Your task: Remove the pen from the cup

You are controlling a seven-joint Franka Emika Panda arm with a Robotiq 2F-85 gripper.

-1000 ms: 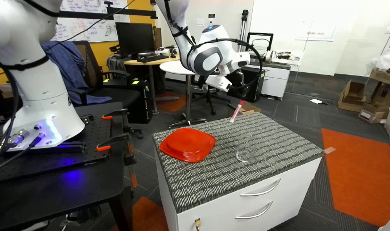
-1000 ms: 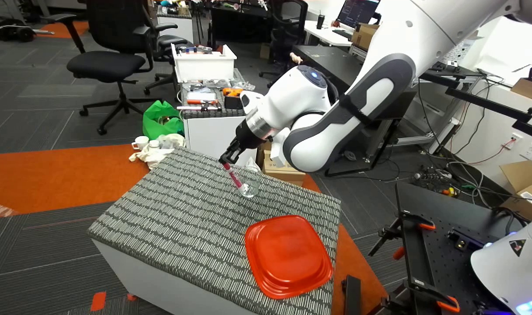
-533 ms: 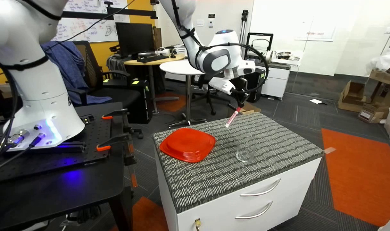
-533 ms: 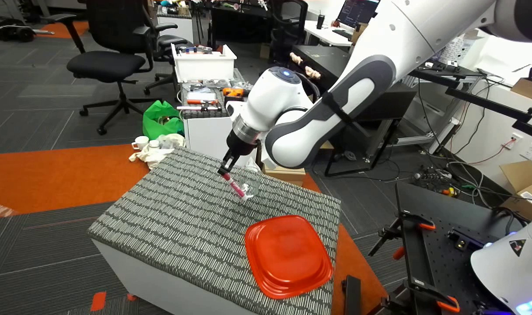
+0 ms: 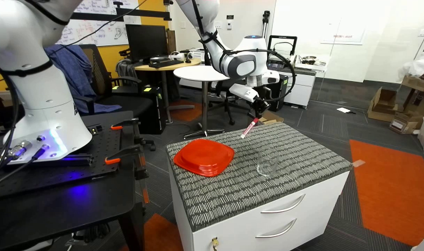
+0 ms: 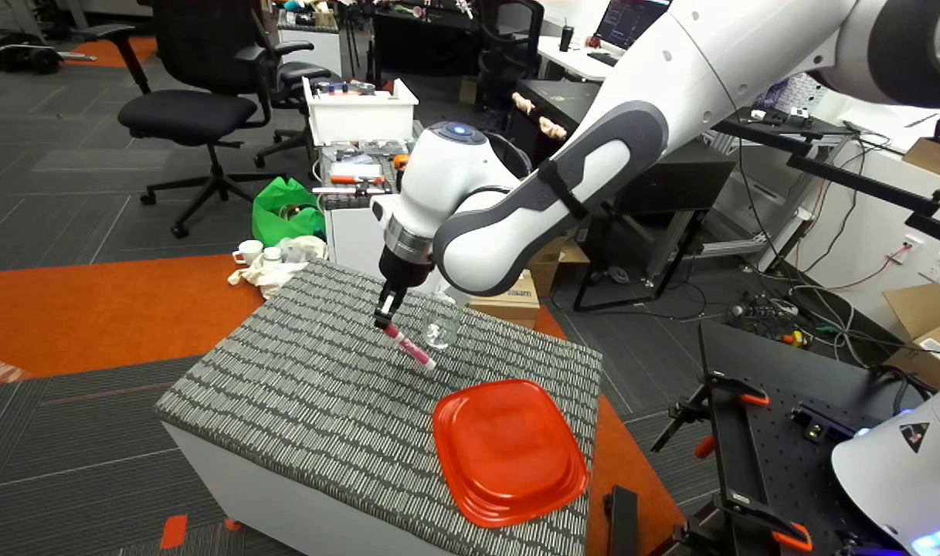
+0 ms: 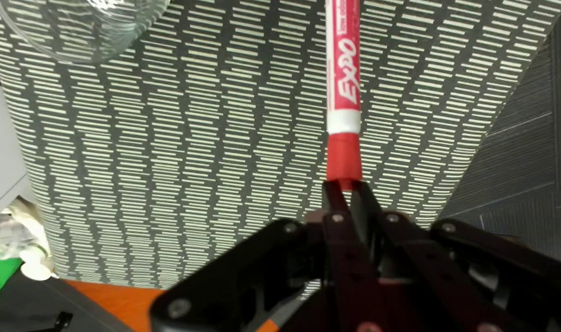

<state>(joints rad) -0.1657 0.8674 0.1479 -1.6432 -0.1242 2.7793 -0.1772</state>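
The red Expo marker point(image 7: 343, 74) slants in midair, one end pinched by the tool point(image 7: 345, 185). In an exterior view it is outside the clear glass point(image 6: 440, 323), which stands upright on the counter point(image 6: 300, 386), just right and slightly farther.

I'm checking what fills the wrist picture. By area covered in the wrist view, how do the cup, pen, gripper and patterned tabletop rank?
1. Patterned tabletop
2. Gripper, looking bigger for being so close
3. Cup and pen, unranked: the cup looks wider, the pen longer, and the top edge cuts both off.
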